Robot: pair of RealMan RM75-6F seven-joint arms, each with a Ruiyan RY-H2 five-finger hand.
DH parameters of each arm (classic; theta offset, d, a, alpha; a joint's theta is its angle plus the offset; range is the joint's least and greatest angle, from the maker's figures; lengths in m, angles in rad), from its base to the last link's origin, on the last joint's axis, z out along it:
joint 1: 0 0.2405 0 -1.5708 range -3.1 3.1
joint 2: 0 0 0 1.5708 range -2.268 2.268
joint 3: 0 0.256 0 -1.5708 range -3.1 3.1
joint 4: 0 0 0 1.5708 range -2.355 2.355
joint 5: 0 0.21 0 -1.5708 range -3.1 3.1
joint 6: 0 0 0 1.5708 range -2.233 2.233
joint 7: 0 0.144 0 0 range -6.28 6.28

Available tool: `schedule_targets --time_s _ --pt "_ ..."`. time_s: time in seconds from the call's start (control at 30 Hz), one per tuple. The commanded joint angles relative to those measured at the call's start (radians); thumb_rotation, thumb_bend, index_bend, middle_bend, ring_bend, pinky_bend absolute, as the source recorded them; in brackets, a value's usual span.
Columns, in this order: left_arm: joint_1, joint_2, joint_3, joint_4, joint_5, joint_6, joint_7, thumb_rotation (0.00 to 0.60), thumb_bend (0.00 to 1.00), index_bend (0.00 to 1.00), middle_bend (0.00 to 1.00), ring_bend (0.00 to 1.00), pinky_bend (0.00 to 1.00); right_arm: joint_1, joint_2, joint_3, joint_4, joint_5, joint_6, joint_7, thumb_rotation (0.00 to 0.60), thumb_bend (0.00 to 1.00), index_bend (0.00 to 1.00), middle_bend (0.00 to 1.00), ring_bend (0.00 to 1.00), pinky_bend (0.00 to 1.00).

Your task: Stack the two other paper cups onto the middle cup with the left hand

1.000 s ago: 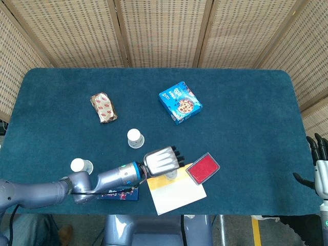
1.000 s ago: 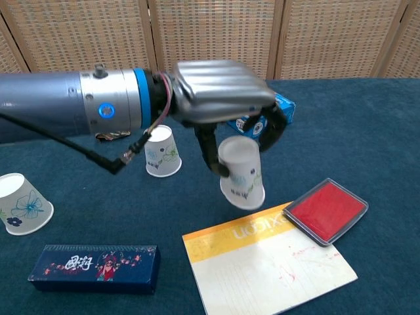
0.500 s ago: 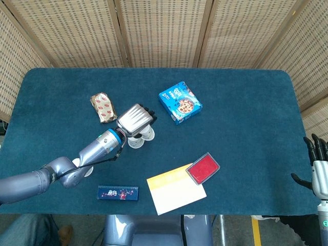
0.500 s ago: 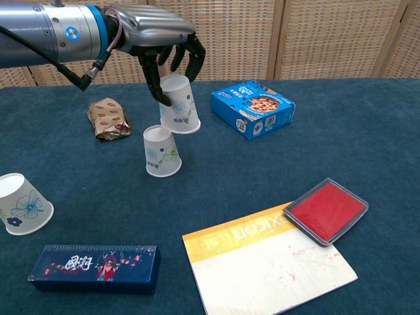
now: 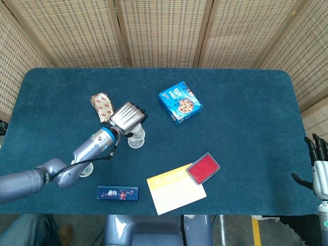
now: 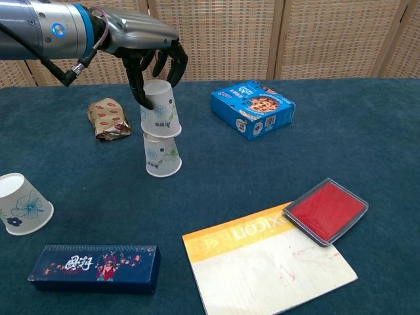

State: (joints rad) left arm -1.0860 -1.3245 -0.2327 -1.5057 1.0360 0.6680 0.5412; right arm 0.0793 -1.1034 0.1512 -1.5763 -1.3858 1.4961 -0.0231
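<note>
My left hand [image 6: 147,49] [image 5: 126,117] grips an upside-down white paper cup [image 6: 159,110] from above. That cup hangs directly over the middle cup [image 6: 161,156] [image 5: 136,141], its rim just at the middle cup's top. Another inverted cup with a blue flower print [image 6: 23,203] stands at the table's left, mostly hidden behind the arm in the head view. My right hand [image 5: 318,164] hangs off the table's right edge, fingers spread, holding nothing.
A blue cookie box [image 6: 252,108] lies behind and right of the cups; a wrapped snack [image 6: 109,118] lies to their left. Near the front are a dark blue long box [image 6: 94,268], a yellow-edged notepad [image 6: 269,262] and a red pad [image 6: 326,210].
My left hand lifted the cup from near the notepad, carried it back and left, then lowered it over the middle cup. The right hand stayed still.
</note>
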Motion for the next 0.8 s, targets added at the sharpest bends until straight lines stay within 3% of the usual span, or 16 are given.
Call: schedule_targets --time_s 0.03,0.23,0.37,0.43,0.5,0.57,0.8 --pt "-0.007 0.005 0.017 -0.01 -0.019 0.01 0.006 0.6 0.0 0.55 0.45 0.47 0.48 -0.001 0.001 0.001 -0.001 0.001 0.002 0.002 0.6 0.0 0.0 0.0 0.0 0.0" --pt "-0.019 0.005 0.038 -0.014 -0.045 0.021 0.011 0.6 0.0 0.54 0.44 0.46 0.48 -0.002 0.002 0.0 -0.004 -0.001 0.003 0.0 0.6 0.0 0.0 0.0 0.0 0.0" --pt "-0.023 0.002 0.053 -0.016 -0.048 0.024 0.0 0.6 0.0 0.5 0.41 0.42 0.41 -0.002 0.002 0.0 -0.006 -0.001 0.005 -0.002 0.6 0.0 0.0 0.0 0.0 0.0" --pt "-0.023 0.004 0.062 -0.018 -0.041 0.03 0.0 0.6 0.0 0.38 0.33 0.34 0.34 -0.002 0.003 -0.001 -0.007 -0.002 0.004 -0.003 0.6 0.0 0.0 0.0 0.0 0.0" --pt "-0.02 0.012 0.065 -0.03 -0.037 0.028 -0.018 0.6 0.0 0.15 0.13 0.14 0.22 -0.002 0.003 -0.002 -0.008 -0.002 0.003 -0.003 0.6 0.0 0.0 0.0 0.0 0.0" --pt "-0.011 0.031 0.066 -0.055 -0.013 0.037 -0.043 0.6 0.0 0.03 0.02 0.02 0.14 -0.002 0.003 -0.002 -0.008 -0.003 0.002 -0.003 0.6 0.0 0.0 0.0 0.0 0.0" --pt "0.074 0.125 0.096 -0.153 0.139 0.121 -0.153 0.6 0.0 0.0 0.0 0.0 0.1 -0.001 0.003 -0.003 -0.006 0.001 -0.003 -0.003 0.6 0.0 0.0 0.0 0.0 0.0"
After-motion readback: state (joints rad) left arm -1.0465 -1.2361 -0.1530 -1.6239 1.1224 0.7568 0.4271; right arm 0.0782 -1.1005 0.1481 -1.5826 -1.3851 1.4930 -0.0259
